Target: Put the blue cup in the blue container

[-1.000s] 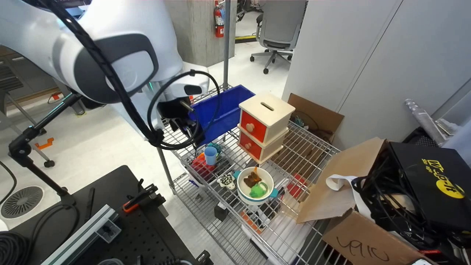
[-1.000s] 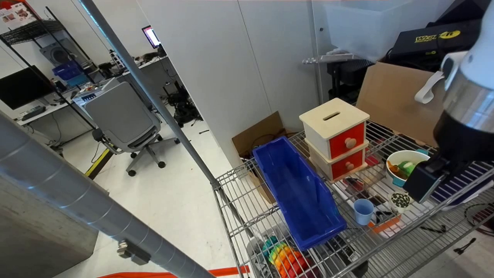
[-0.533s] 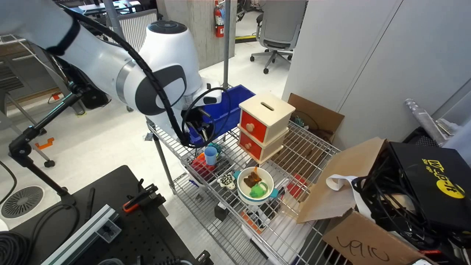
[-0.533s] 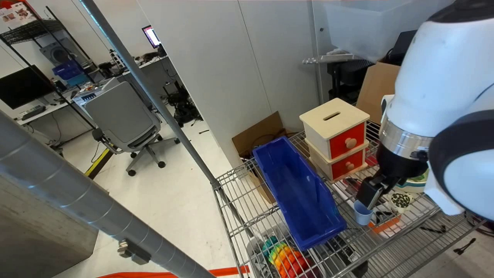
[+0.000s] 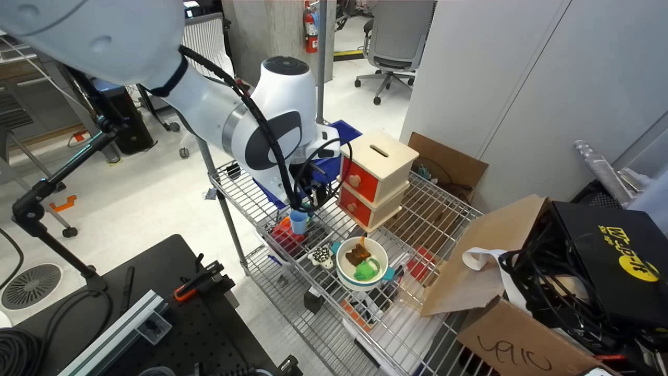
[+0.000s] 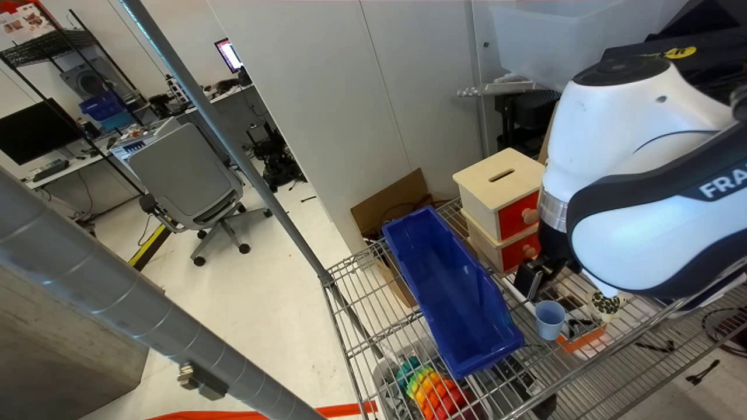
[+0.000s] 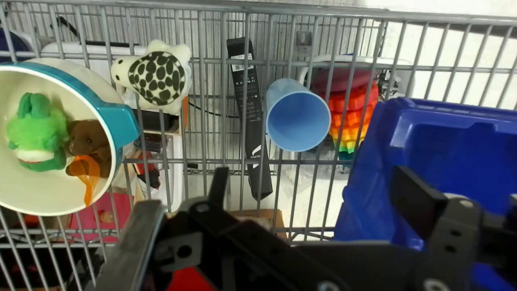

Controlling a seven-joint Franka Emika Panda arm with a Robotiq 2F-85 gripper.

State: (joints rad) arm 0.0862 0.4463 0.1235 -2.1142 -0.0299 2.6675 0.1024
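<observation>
Pincer (image 7: 310,180): released, its fingers (image 7: 416,198) spread well apart with nothing between them; it hovers over the wire shelf (image 7: 222,60).
Blue cup (image 7: 299,117): upright on the shelf, lower than the fingertips and just off the gap, towards the rail (image 7: 258,8); near, but no contact that I can see.
Pincer to cup: I'd call this the approach, the grasp not yet made. Next I need to slide the gap railwards until it lines up, drop with a finger either side of the wall, then squeeze gently, since the plastic may give.
Blue container (image 6: 446,286): near the cup but apart, partly behind the wrist view's right-hand finger. That finger could snag the rim on the way down, so I'd watch it.
Cup to container: once gripped, I'd go up first to clear the wall, then sideways, and let go inside.
Wooden drawers (image 5: 374,180): close by the pincer, on the side away from the rail.
Turtle toy (image 7: 155,76): past the wrist view's left-hand finger, railwards.
Bowl (image 7: 40,190): beyond that same finger, farther out, soft toys (image 7: 38,133) inside.
Cardboard box (image 5: 464,282): well apart from the pincer, past the bowl.
</observation>
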